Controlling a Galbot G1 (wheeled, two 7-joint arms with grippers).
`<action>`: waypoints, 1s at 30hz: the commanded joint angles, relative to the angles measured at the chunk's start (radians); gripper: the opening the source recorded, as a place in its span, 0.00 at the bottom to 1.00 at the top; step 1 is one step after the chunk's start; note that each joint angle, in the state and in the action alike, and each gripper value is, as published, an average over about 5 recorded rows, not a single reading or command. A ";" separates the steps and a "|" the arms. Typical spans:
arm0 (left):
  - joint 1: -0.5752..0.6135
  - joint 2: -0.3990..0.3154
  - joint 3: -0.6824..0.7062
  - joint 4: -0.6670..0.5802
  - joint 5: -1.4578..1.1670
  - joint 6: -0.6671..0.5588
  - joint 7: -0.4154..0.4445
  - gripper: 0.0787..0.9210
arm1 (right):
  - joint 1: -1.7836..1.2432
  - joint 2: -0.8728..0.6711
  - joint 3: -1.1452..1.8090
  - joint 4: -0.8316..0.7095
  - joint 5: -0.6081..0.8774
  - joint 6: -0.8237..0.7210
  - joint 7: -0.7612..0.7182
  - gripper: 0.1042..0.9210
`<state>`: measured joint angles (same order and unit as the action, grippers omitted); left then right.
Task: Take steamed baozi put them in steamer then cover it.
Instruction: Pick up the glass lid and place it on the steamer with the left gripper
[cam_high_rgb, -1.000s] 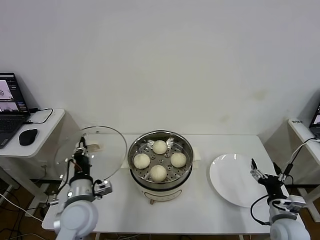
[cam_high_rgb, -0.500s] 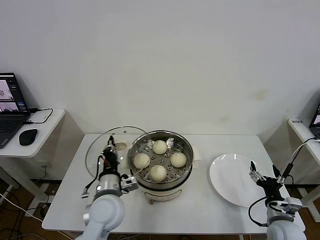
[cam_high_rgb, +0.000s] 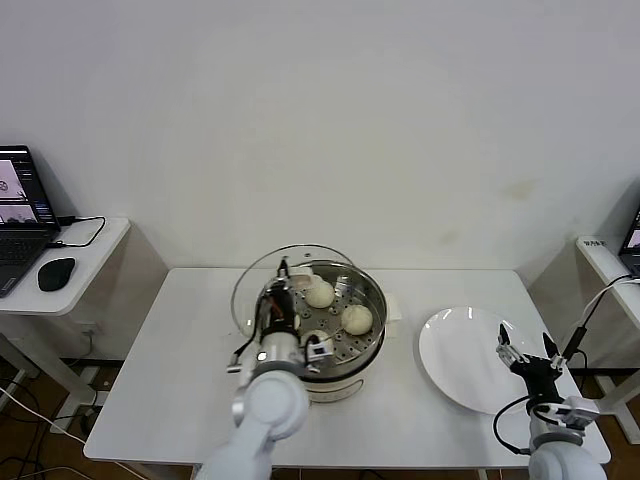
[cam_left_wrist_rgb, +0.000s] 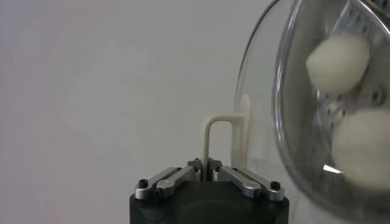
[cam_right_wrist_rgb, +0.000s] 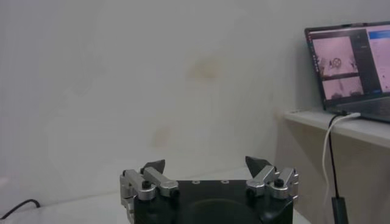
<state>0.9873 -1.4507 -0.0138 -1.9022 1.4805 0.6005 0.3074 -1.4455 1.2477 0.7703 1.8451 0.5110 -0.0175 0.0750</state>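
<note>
Left tool (cam_high_rgb: 281, 300) grips glass lid (cam_high_rgb: 262, 290) (cream handle) over steamer (cam_high_rgb: 352, 330), baozi (cam_high_rgb: 357, 319) inside.

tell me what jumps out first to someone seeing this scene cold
The left gripper holds a glass lid by its cream handle, tilted over the steel steamer at the middle of the white table. Through and beside the lid, cream-white baozi sit on the perforated tray. Off to the right lies an empty white plate, with the open right gripper idle at its near edge.
</note>
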 joint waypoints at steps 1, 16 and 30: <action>-0.091 -0.126 0.124 0.150 0.062 0.003 0.007 0.06 | 0.007 0.009 -0.001 -0.008 -0.006 0.000 0.000 0.88; -0.032 -0.130 0.096 0.140 0.192 -0.001 0.044 0.06 | 0.015 0.010 -0.005 -0.022 -0.005 0.005 -0.003 0.88; 0.008 -0.111 0.060 0.106 0.215 -0.009 0.064 0.06 | 0.020 0.014 -0.010 -0.031 -0.009 0.007 -0.005 0.88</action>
<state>0.9837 -1.5577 0.0596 -1.7915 1.6692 0.5938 0.3613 -1.4268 1.2614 0.7614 1.8166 0.5042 -0.0115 0.0703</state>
